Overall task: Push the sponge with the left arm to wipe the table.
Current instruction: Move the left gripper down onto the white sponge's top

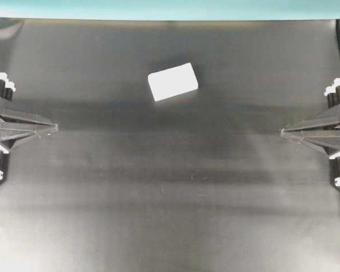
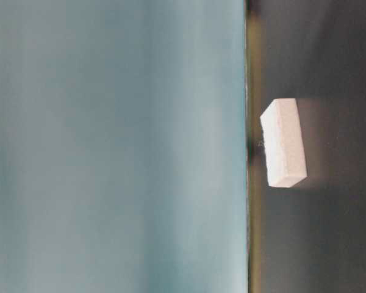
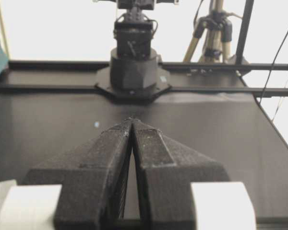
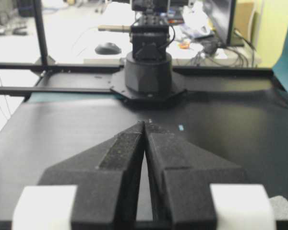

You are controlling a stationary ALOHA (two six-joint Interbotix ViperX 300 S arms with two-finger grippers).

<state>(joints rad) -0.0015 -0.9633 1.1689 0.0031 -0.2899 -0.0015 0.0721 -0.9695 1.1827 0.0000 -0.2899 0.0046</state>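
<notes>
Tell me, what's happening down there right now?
Left gripper shut, empty. Right gripper shut, empty. Sponge untouched mid-table. Path looks clear.

Sponge on table, between left end effector, right end effector.

White rectangular sponge flat and slightly askew on the black table, well apart from the closed left pincer.
</notes>
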